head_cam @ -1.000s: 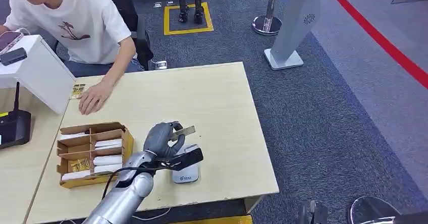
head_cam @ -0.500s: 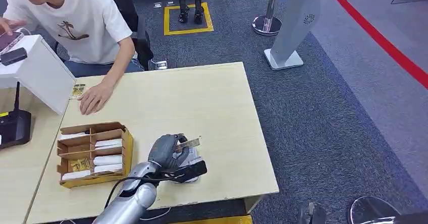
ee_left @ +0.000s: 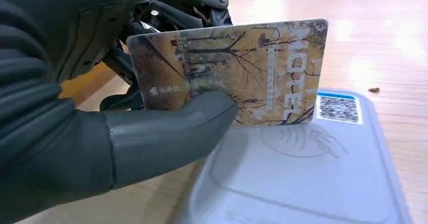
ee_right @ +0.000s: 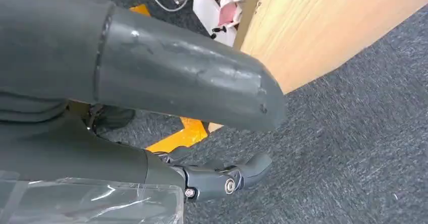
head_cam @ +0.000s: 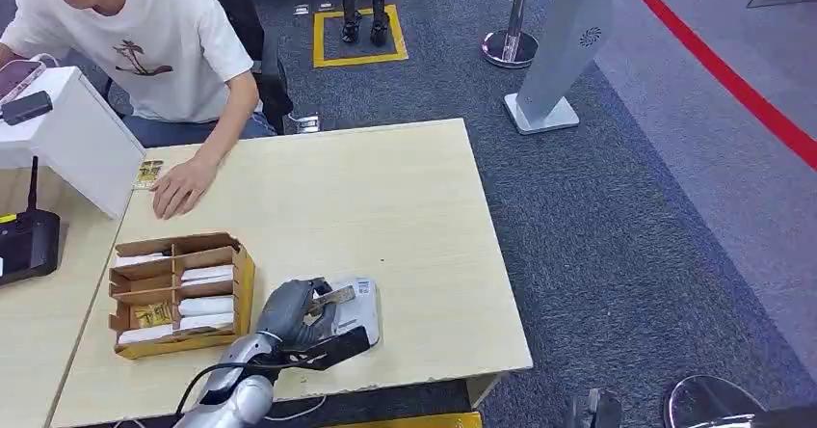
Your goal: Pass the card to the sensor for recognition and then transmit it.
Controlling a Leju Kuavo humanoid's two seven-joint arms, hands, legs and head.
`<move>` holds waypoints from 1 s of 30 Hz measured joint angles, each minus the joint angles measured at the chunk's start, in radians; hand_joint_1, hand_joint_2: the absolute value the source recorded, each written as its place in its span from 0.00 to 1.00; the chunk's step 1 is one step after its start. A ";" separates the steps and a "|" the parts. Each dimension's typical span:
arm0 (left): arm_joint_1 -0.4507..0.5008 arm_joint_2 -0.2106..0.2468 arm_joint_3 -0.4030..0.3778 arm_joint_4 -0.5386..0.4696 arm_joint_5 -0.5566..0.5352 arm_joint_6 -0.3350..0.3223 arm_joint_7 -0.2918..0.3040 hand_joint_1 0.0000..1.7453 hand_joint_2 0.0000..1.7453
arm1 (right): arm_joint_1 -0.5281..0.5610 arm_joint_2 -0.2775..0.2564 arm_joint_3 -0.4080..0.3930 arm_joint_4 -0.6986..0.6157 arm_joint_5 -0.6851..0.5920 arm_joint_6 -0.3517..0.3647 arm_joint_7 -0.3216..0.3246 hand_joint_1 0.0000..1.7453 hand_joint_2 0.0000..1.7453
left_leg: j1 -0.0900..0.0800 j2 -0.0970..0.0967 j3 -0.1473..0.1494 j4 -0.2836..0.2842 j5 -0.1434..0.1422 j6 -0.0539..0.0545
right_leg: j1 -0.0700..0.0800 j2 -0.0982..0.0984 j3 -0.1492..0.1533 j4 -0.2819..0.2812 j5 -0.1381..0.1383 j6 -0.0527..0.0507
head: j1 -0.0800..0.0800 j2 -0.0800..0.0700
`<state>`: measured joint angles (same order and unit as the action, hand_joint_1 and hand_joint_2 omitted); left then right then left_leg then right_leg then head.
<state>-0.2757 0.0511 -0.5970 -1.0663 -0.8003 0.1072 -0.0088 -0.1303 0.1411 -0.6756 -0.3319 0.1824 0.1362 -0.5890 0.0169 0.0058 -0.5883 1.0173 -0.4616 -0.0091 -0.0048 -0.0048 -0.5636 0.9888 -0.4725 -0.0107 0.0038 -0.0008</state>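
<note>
My left hand [head_cam: 292, 314] pinches a hotel card [head_cam: 333, 298] printed with autumn trees between its thumb [ee_left: 166, 133] and fingers. It holds the card [ee_left: 242, 67] on edge, low over the white card sensor [head_cam: 358, 310] near the table's front edge. In the left wrist view the card's lower edge hangs just above the sensor pad [ee_left: 313, 178], beside its QR code sticker [ee_left: 339, 108]. My right hand [ee_right: 166, 88] hangs beside the table over the grey carpet, fingers apart, holding nothing.
A cardboard divider box [head_cam: 178, 293] with several cards stands left of the sensor. A person in a white shirt sits at the far left corner, one hand [head_cam: 178, 187] flat on the table. A white box [head_cam: 67, 139] and a black device [head_cam: 24, 245] stand at the left.
My left hand has come down and back towards me with the card, from above the sensor to just over its pad. The person's far hand shifted by the white box.
</note>
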 joint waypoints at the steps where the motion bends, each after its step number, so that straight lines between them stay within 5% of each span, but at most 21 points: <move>1: 0.006 0.009 0.002 -0.009 0.000 0.000 0.005 1.00 1.00 | -0.001 0.001 0.000 0.001 -0.003 0.000 0.000 0.00 0.00 | 0.000 0.000 0.000 0.000 0.000 0.000 | 0.000 0.000 0.000 0.000 0.000 0.000 | 0.000 0.000; 16: 0.111 0.101 0.069 -0.139 -0.021 0.018 0.035 1.00 1.00 | -0.003 0.010 -0.011 0.010 -0.015 0.002 -0.009 0.00 0.00 | 0.000 0.000 0.000 0.000 0.000 0.000 | 0.000 0.000 0.000 0.000 0.000 0.000 | 0.000 0.000; 24: 0.192 0.191 0.251 -0.329 0.018 0.050 0.024 1.00 1.00 | 0.006 0.010 -0.012 0.015 -0.011 0.001 -0.015 0.00 0.00 | 0.002 0.001 0.000 -0.001 0.000 0.000 | 0.001 0.001 0.000 0.000 -0.001 0.000 | 0.000 0.000; 30: 0.221 0.217 0.375 -0.408 0.017 0.035 0.006 1.00 1.00 | 0.007 0.011 -0.012 0.018 -0.005 0.000 -0.018 0.00 0.00 | 0.001 0.000 0.000 -0.001 0.000 -0.001 | 0.001 0.000 0.000 0.000 -0.001 -0.001 | 0.000 0.000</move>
<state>-0.0549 0.2686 -0.2216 -1.4744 -0.7832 0.1423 -0.0027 -0.1228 0.1518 -0.6874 -0.3136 0.1774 0.1366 -0.6065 0.0183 0.0059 -0.5881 1.0163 -0.4616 -0.0097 -0.0034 -0.0048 -0.5636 0.9890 -0.4738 -0.0113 0.0038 -0.0008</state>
